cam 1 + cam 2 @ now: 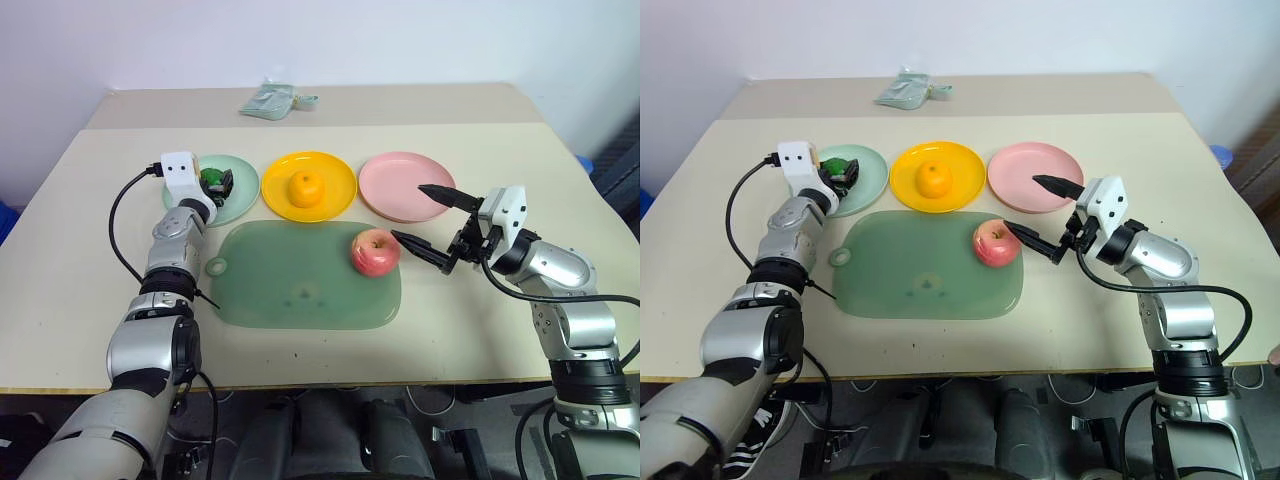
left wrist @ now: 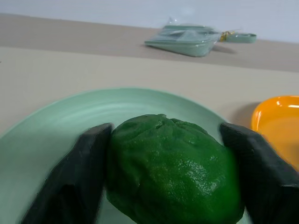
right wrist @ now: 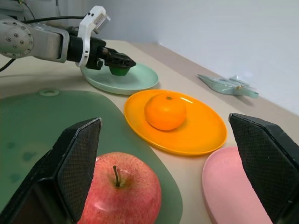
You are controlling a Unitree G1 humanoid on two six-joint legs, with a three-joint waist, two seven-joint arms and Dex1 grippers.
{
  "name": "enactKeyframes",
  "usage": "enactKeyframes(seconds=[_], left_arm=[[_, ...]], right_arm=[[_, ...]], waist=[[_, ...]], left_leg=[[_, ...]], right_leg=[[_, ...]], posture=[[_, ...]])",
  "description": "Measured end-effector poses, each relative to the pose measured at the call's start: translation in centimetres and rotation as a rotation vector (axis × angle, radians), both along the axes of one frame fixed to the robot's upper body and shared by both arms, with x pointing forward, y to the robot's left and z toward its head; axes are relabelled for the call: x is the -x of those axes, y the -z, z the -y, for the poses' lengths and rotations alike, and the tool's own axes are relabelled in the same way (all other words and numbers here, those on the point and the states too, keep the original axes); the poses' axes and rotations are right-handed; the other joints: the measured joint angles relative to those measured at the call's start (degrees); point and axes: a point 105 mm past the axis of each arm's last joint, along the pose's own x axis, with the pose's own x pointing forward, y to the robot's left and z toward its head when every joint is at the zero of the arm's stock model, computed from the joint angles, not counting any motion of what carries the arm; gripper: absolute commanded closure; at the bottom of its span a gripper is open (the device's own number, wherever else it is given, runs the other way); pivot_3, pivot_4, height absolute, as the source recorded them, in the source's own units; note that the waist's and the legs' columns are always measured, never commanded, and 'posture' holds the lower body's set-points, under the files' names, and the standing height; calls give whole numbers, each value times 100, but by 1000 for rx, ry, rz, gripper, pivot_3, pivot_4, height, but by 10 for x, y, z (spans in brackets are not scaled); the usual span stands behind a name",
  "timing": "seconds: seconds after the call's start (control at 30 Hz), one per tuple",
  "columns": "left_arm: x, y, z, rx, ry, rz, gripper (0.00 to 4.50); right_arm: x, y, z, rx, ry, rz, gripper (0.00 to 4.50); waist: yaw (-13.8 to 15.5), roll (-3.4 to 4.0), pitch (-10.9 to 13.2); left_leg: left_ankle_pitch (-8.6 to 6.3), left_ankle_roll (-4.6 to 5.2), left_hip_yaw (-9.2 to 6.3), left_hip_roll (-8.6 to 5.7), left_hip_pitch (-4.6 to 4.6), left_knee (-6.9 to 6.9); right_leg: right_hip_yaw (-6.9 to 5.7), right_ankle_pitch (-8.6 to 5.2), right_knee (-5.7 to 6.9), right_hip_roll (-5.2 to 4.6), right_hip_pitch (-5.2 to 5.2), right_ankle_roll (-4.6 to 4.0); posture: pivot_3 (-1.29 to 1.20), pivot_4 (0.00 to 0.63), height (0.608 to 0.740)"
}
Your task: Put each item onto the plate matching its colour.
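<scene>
Your left gripper (image 1: 222, 183) is standing open around the dark green bumpy oval fruit (image 2: 173, 172), which is lying on the pale mint green plastic plate (image 1: 243, 190) near the desk's far left, its long axis running across between the fingers. Your right gripper (image 1: 432, 226) is gaping wide beside the red-pink apple (image 1: 375, 251), which is sitting stem-up on the translucent green board's (image 1: 290, 290) far right corner.

- orange (image 1: 305, 187) sits in the middle of the yellow plate (image 1: 339, 177)
- apple (image 1: 375, 251) is on the green board (image 1: 300, 290), at its 2 o'clock corner
- right gripper (image 1: 431, 224) is spread wide at 3 o'clock of the apple
- pink plate (image 1: 392, 184) is bare
</scene>
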Motion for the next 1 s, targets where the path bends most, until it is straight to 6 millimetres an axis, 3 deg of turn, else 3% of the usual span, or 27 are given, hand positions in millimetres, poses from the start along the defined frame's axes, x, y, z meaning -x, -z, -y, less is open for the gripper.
enactKeyframes(seconds=[0.17,0.27,0.37,0.57,0.77,0.87,1.0], left_arm=[[0,0,1,-8,8,4,76],[6,-9,11,-9,119,77,76],[23,-27,25,-26,337,181,76],[66,-61,24,-73,668,279,76],[111,-48,39,-140,1012,192,76],[123,-45,38,-168,1086,160,76],[134,-42,36,-187,1150,127,76]], right_arm=[[2,0,-1,-5,-16,-3,0],[3,1,-1,-9,-23,-18,0],[7,4,0,-9,-42,-81,0],[7,19,-3,52,-36,-156,0],[-1,21,-15,50,-15,-164,0],[-2,21,-25,30,-26,-171,0],[-4,37,-40,91,-26,-204,0]], waist=[[-5,0,0],[-5,0,0],[-15,0,0],[-35,2,-1],[-20,3,-1],[-13,3,-1],[-3,4,-1]], left_leg=[[0,0,0,1,0,0],[0,0,1,2,0,-1],[0,0,1,6,-1,-2],[0,-2,7,19,4,-1],[0,-2,8,21,3,-6],[0,-2,8,24,3,-6],[0,-2,10,24,2,-7]], right_leg=[[0,0,0,0,0,0],[1,0,0,0,-1,0],[3,1,-1,0,-2,-2],[8,5,-1,7,-4,-13],[13,4,-8,7,-6,-15],[13,0,-8,10,-8,-23],[15,-5,-10,9,-11,-32]], posture=[[0,150,740],[0,150,740],[0,150,740],[0,150,740],[0,150,740],[0,150,740],[0,150,740]])
